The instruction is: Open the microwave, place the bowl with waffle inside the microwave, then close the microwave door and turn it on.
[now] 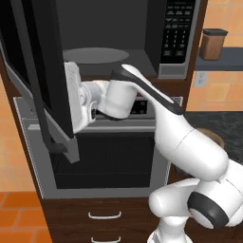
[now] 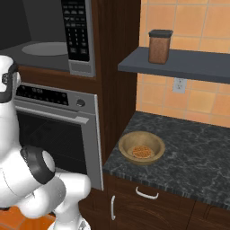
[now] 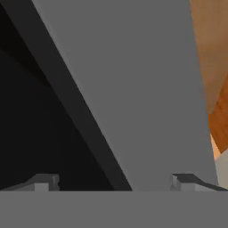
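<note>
Fingers (image 3: 114, 182) spread wide against swung-open microwave door (image 1: 35, 71).

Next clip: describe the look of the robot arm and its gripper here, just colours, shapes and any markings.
The arm is glossy white, built of rounded, bulbous links with dark charcoal rings at the joints and a dark strip along the forearm. The hand is a boxy white block with a small dark port. The gripper ends in two small dark grey finger tips, blocky and angular. No cables or lettering are visible.
</note>
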